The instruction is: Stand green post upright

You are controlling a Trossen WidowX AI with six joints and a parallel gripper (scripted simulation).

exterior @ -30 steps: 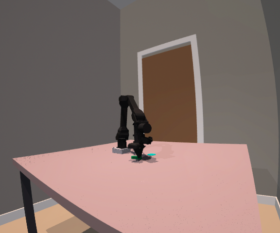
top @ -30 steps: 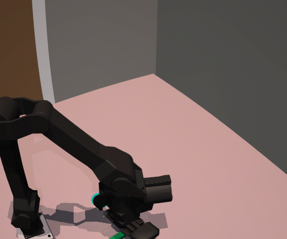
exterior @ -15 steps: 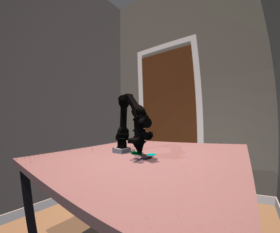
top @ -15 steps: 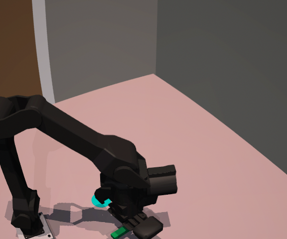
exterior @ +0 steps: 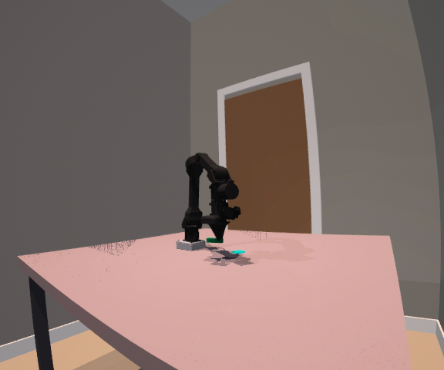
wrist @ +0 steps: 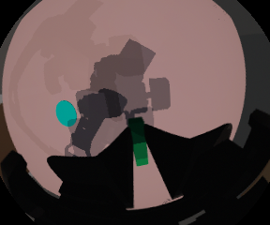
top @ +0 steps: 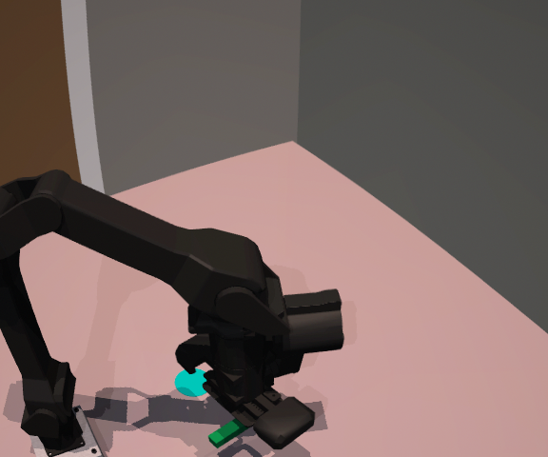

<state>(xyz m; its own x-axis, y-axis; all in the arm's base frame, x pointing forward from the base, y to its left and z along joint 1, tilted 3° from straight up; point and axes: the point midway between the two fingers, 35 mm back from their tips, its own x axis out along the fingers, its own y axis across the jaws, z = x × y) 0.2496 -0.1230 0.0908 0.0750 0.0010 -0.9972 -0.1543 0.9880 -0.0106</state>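
The green post (top: 225,433) (exterior: 213,240) (wrist: 141,151) is held roughly level, a little above the pink table (top: 437,384) (exterior: 277,302) (wrist: 196,56). My gripper (top: 245,426) (exterior: 219,240) (wrist: 137,129) points down and is shut on the post near one end. The rest of the post sticks out to the side, toward the arm's base side in the exterior view. The cyan circle (top: 189,385) (exterior: 238,251) (wrist: 66,112) lies flat on the table, off to one side of the post. The arm hides part of its right edge in the top view.
The arm's grey base plate (top: 89,437) (exterior: 190,244) stands on the table behind the gripper. The arm's shadow falls around the circle. Walls and a brown door (exterior: 267,159) stand beyond the table.
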